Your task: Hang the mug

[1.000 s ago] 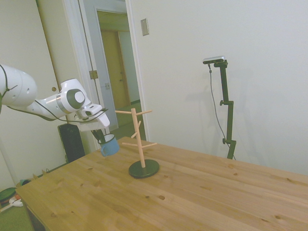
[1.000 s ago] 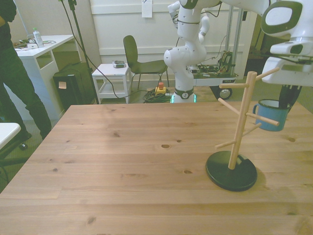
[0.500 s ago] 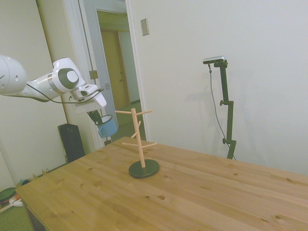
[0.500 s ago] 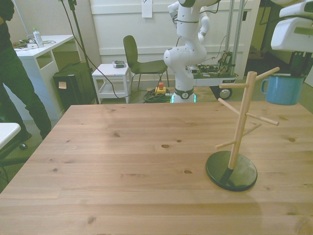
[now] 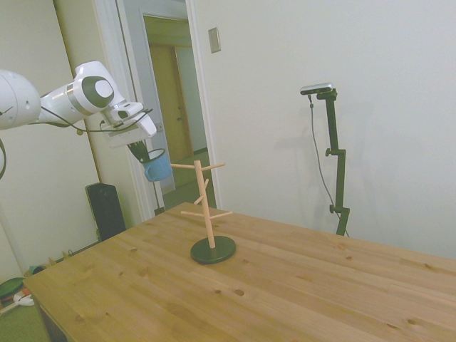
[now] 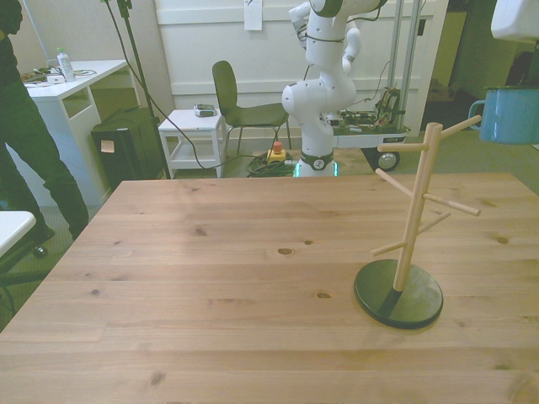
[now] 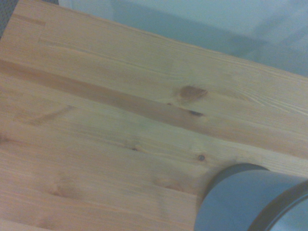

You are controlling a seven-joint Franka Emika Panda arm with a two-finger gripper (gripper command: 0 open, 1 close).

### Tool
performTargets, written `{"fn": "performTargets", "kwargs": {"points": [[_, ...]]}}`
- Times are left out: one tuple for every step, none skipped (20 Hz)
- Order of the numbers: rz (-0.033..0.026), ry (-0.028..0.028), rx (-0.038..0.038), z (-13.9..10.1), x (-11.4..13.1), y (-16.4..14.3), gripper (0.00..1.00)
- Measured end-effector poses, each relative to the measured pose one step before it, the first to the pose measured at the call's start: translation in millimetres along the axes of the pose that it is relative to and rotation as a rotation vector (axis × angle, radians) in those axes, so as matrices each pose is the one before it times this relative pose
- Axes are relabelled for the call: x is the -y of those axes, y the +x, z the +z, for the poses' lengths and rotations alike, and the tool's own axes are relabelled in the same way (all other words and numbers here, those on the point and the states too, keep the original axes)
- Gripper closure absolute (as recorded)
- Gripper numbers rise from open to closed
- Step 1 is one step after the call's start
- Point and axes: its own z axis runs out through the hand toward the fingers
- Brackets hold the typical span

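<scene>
1. Gripper (image 5: 140,151) is clamped on the mug (image 5: 157,168), fingers reaching down over its rim.
2. Mug hangs just below the hand, high off the table (image 5: 285,285), about level with the top pegs.
3. That height looks chosen to clear the peg stand (image 5: 206,206), which sits beyond and below the hand.
4. Handle still needs lining up with a peg.

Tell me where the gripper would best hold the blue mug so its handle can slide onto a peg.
Probably by the rim, from above, as the gripper has it now: the mug hangs upright, high beside the wooden peg stand. In the front view the handle juts free toward the stand's top peg, so a rim grip opposite it leaves the loop clear.
</scene>
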Motion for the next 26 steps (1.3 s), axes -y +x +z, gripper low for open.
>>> {"fn": "performTargets", "kwargs": {"points": [[0.00195,0.00104,-0.00140,-1.65,-0.65,3.94,1.00],[0.00102,0.00049,-0.00072,-0.82,-0.17,2.82,1.00],[0.00087,-0.00035,-0.00007,0.68,0.07,2.15,1.00],[-0.00044,-0.00023,0.00008,0.78,0.25,1.33,1.00],[0.00026,0.00034,0.00013,0.34,0.53,1.06,1.00],[0.00035,0.00014,0.00062,0.00,0.76,1.04,1.00],[0.00047,0.00016,0.00063,0.01,0.76,1.06,1.00],[0.00071,0.00065,0.00046,0.40,0.95,1.05,1.00],[0.00139,0.00098,0.00026,0.40,1.08,1.60,1.00],[0.00064,0.00032,0.00040,0.42,0.91,1.80,1.00],[-0.00003,-0.00068,0.00075,-0.22,0.70,2.36,1.00],[0.00082,-0.00262,0.00205,0.21,0.57,2.05,1.00],[0.00129,0.00002,0.00025,-0.22,0.57,2.58,1.00],[0.00043,-0.00100,0.00077,0.15,0.48,2.51,1.00],[0.00010,-0.00092,0.00078,0.35,0.40,2.53,1.00],[0.00181,0.00014,-0.00027,0.94,0.15,3.16,1.00],[0.00174,0.00068,-0.00124,0.37,-0.52,4.16,1.00],[0.00302,-0.00035,-0.00110,0.71,-1.14,4.29,1.00],[0.00323,0.00015,-0.00107,0.21,-1.63,4.95,1.00],[0.00211,-0.00136,0.00014,-0.09,-2.02,4.60,1.00],[0.00146,0.00016,-0.00068,-1.12,-2.04,4.66,1.00],[0.00118,0.00013,-0.00004,-0.70,-1.67,3.94,1.00],[0.00191,0.00003,0.00090,-0.34,-1.35,3.23,1.00],[0.00171,-0.00020,0.00228,0.00,-0.85,2.54,1.00],[0.00202,0.00112,0.00206,0.23,-0.61,2.24,1.00],[0.00288,0.00163,0.00086,0.40,-0.52,2.45,1.00]]}}
